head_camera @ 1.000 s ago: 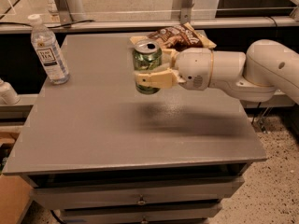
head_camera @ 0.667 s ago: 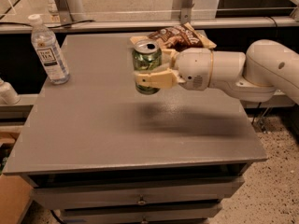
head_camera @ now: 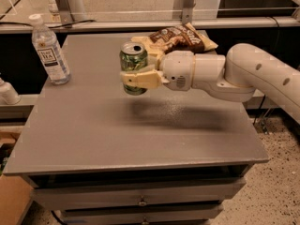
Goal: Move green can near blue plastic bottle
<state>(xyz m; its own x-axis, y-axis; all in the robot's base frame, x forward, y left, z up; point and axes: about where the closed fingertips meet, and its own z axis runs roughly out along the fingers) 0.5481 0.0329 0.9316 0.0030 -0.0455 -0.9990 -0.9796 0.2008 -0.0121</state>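
The green can [head_camera: 132, 61] is a shiny green drink can with a silver top. My gripper [head_camera: 135, 78] is shut on it, its cream fingers [head_camera: 140, 79] across the can's middle. The can hangs upright above the grey table [head_camera: 93, 125], over its middle back part. The blue plastic bottle [head_camera: 49, 50], clear with a white cap and a white label, stands upright at the table's back left corner. The can is well to the right of the bottle. My white arm reaches in from the right.
A brown and yellow snack bag [head_camera: 180, 39] lies at the table's back edge, just behind the gripper. A metal rail and posts run behind the table. A white object [head_camera: 7, 92] sits left of the table. Drawers [head_camera: 140, 200] are below the tabletop.
The can and gripper have shifted a little to the left, toward the bottle. The bottle and the snack bag have not moved.
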